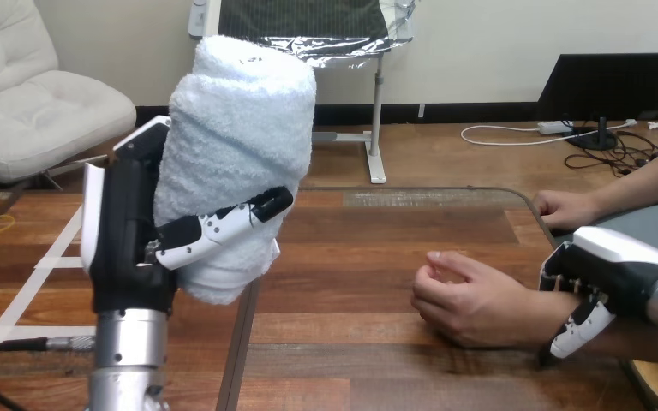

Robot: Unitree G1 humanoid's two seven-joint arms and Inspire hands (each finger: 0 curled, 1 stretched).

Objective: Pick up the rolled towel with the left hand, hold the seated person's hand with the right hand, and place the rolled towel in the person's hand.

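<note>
My left hand (128, 231) is raised at the view's left, shut on the rolled white towel (236, 137), which stands upright in its grip with the thumb (223, 224) wrapped across its front. The person's hand (467, 300) rests on the table at the right, palm turned away from me with its fingers loosely curled. My right hand (604, 270) sits at the person's wrist, its fingers reaching down over the wrist and its thumb (578, 330) below it.
The wooden table (368, 257) stretches between my two hands. The person's other hand (565, 208) rests at the table's far right edge.
</note>
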